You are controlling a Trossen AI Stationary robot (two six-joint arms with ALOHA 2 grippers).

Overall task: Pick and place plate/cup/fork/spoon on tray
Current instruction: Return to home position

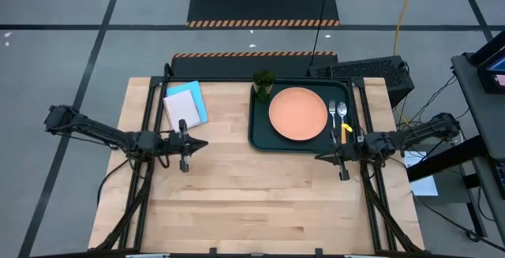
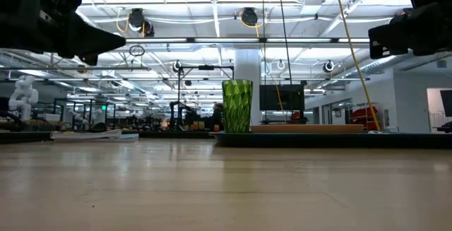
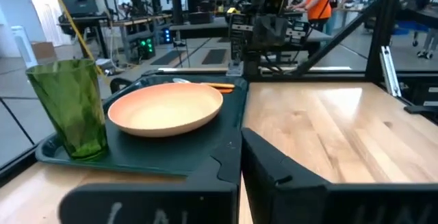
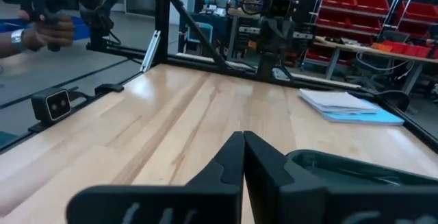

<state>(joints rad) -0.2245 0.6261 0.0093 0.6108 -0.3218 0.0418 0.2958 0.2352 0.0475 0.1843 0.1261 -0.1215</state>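
The salmon-orange plate (image 1: 297, 114) lies in the middle of the dark tray (image 1: 259, 132) at the table's far right. The green cup (image 1: 263, 84) stands upright in the tray's far-left corner. The fork (image 1: 333, 114) and the spoon (image 1: 344, 116) lie side by side on the tray, right of the plate. My left gripper (image 1: 202, 142) is shut and empty above the table, left of the tray. My right gripper (image 1: 320, 157) is shut and empty just past the tray's near-right corner. The left wrist view shows the cup (image 3: 68, 107), the plate (image 3: 166, 107) and the tray (image 3: 171, 152).
A light blue-and-white notepad (image 1: 186, 104) lies at the far left of the table, beside the tray. A small camera (image 4: 55, 103) sits at the table's near edge. A person's hand (image 4: 41, 25) shows beyond the table. Bare wood lies across the near half.
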